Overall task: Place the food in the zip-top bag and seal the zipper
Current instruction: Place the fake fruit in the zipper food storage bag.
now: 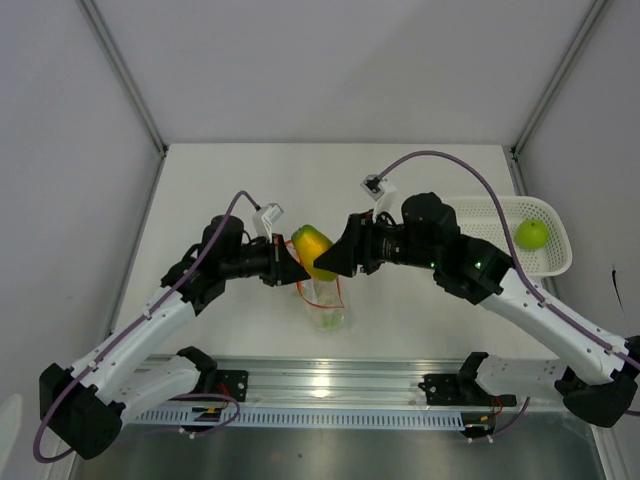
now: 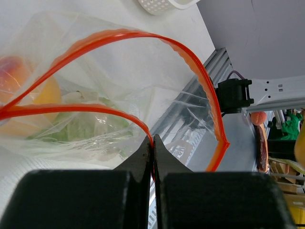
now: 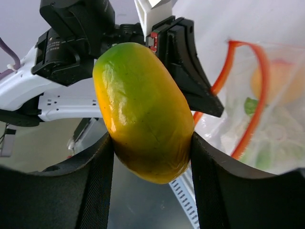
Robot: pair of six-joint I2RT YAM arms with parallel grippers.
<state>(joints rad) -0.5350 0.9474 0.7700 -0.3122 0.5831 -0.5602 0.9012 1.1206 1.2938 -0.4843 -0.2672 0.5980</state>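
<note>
right tool (image 1: pixel 336 262) clamping yellow-green fruit (image 3: pixel 143 109), left tool (image 2: pixel 153 151) pinched on zipper (image 2: pixel 191 64), white table (image 1: pixel 240 180), grey walls (image 1: pixel 330 60)

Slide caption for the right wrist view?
Right end effector grips a yellow-green fruit beside the open zip-top bag held by the left end effector.

A white desk (image 1: pixel 230 180) lies under the jaws. Behind the jaws stands a plain grey back wall (image 1: pixel 340 60), and grey side walls (image 1: pixel 60 200) close the space to both sides of them. Nearer than the jaws, a ribbed metal rail (image 1: pixel 330 385) reflects soft light.
</note>
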